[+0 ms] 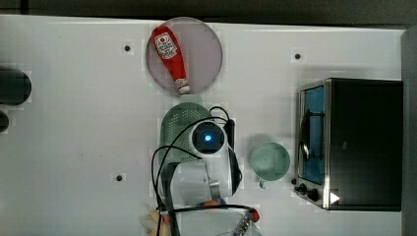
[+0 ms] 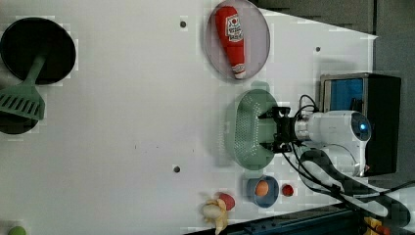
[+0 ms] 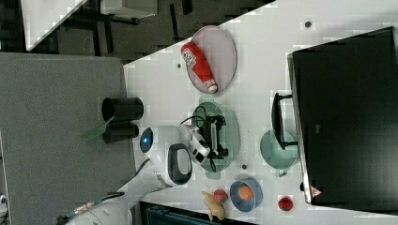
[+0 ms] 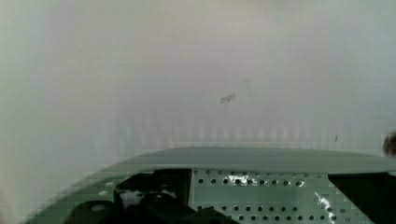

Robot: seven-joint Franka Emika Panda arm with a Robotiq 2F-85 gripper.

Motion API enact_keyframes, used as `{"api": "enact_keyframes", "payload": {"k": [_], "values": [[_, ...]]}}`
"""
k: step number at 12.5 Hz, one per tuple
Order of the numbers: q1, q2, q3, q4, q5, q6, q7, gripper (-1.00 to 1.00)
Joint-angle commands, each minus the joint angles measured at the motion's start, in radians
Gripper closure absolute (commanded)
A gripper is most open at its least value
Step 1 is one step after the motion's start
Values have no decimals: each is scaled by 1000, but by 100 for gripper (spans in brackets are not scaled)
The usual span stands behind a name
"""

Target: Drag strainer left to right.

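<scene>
The end effector (image 2: 270,131) hangs with its fingers closed on the edge of the strainer (image 2: 249,128), holding it. Just past the strainer's tab end lies a ketchup bottle (image 1: 170,57) on a round plate (image 1: 206,54). On the end effector's other side, toward the top view's right, a mint cup (image 1: 270,161) sits on the desk (image 1: 74,137) beside a toaster oven (image 1: 361,142).

Top view, left view and right view all look down from high on the same white surface (image 1: 74,123); the wrist view sits close over the strainer (image 4: 261,196).
</scene>
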Motion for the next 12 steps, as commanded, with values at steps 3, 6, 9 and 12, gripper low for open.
{"api": "enact_keyframes", "payload": {"k": [3,6,9,12], "values": [[-18,-14,-107,26,-6,4,-172,-100],[-18,-15,-127,25,-6,3,-172,-100],[-18,-60,-80,24,-6,-20,-241,-100],[-18,-181,-48,42,4,-155,-396,-100]]}}
